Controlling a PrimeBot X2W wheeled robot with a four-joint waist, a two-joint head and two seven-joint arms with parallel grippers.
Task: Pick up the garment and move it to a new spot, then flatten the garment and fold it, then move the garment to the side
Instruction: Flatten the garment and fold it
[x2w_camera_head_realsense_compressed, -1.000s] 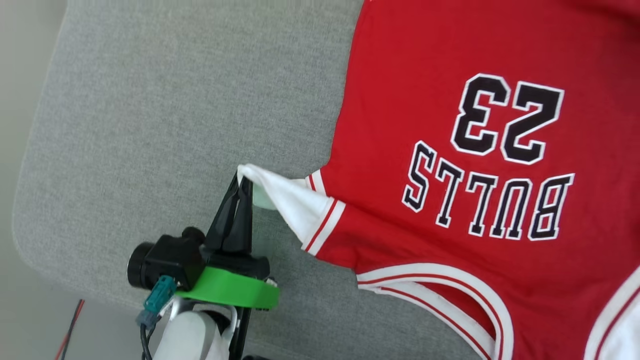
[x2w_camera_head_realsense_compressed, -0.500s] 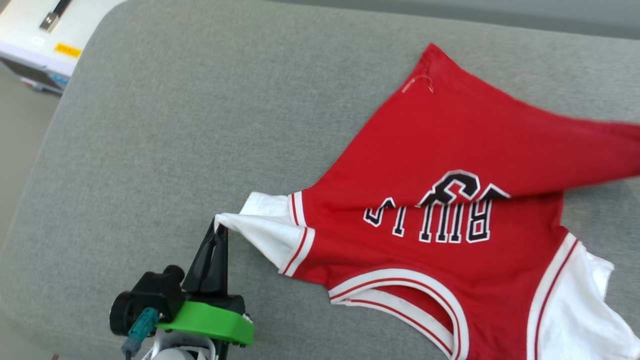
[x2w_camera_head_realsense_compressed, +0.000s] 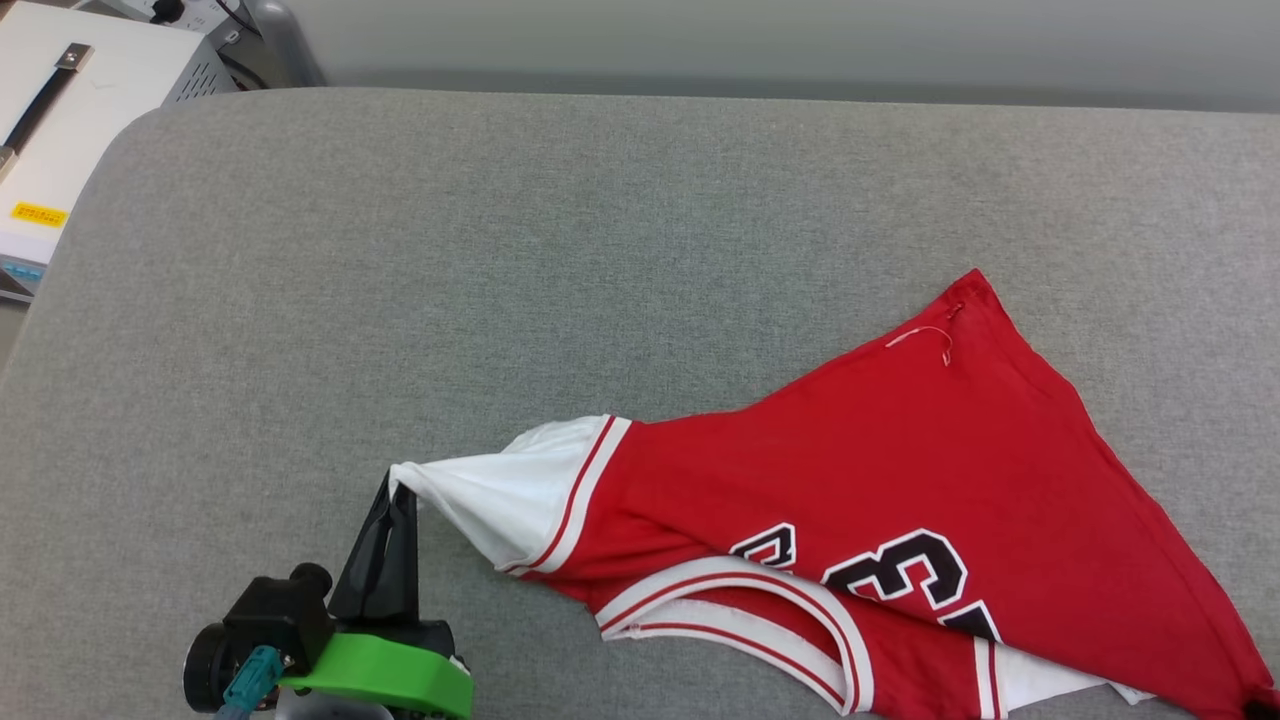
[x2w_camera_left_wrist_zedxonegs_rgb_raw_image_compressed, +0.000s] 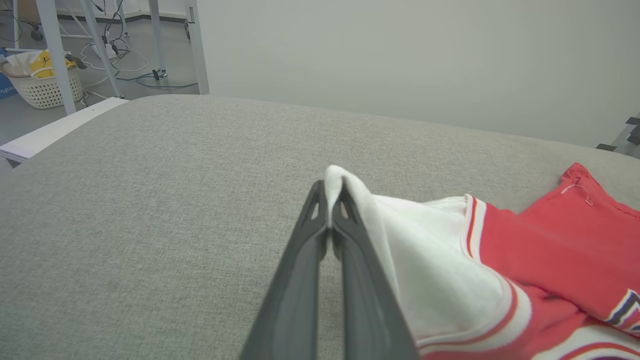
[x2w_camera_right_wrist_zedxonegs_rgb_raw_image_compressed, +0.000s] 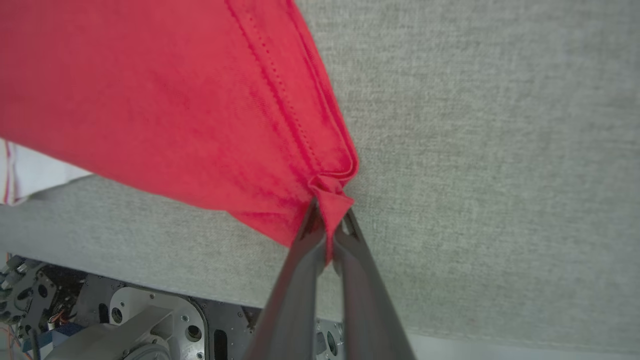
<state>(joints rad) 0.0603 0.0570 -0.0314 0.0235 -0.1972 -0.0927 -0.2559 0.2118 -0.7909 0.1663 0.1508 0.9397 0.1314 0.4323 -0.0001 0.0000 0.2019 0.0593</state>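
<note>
While left pincer (x2w_camera_head_realsense_compressed: 399, 490) pinches garment (x2w_camera_head_realsense_compressed: 900, 470) sleeve — pointing forward; right pincer (x2w_camera_right_wrist_zedxonegs_rgb_raw_image_compressed: 327, 216) clamps hem.

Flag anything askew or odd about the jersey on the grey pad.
The garment lies skewed and doubled over, its black numerals partly hidden in the fold. A loose white thread curls near its far corner. The left gripper pinches a sleeve tip, the right gripper a hem corner.

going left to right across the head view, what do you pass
white box → left gripper, shut on the sleeve tip → white sleeve → striped trim → black numbers on the red shirt
</note>
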